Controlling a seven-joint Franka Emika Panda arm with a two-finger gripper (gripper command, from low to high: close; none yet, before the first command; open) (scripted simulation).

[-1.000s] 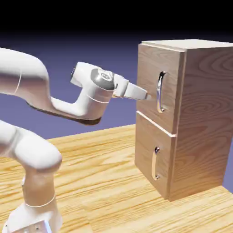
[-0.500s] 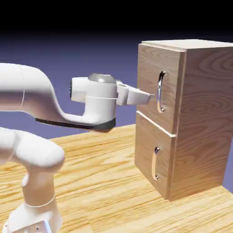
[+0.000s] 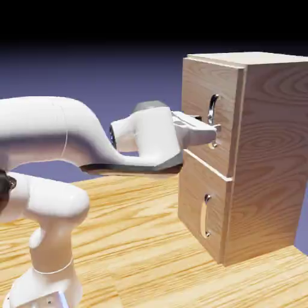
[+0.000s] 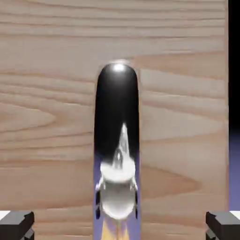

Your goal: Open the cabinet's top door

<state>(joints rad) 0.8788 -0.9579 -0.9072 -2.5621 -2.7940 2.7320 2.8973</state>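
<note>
White arm, dark trim
The arm (image 3: 156, 129) is glossy white, built of rounded, tube-like links with thin seam lines; a black strip edges the underside of the forearm (image 3: 129, 167), and a grey cap tops the wrist (image 3: 150, 107). A dark round joint piece shows at the exterior view's left edge, small dark marks and a blue-lit edge show on the base (image 3: 51, 295), and the white hand (image 3: 194, 131) tapers toward blocky finger tips (image 4: 16, 225), dark grey with paler faces.

I work in a simulated robot test space, all rendered. Beside the wood-grain cabinet (image 3: 271, 156) my white arm (image 3: 45, 129) rises over a plank-patterned tabletop (image 3: 132, 240), a plain blue-violet backdrop (image 3: 90, 78) behind the cabinet.
</note>
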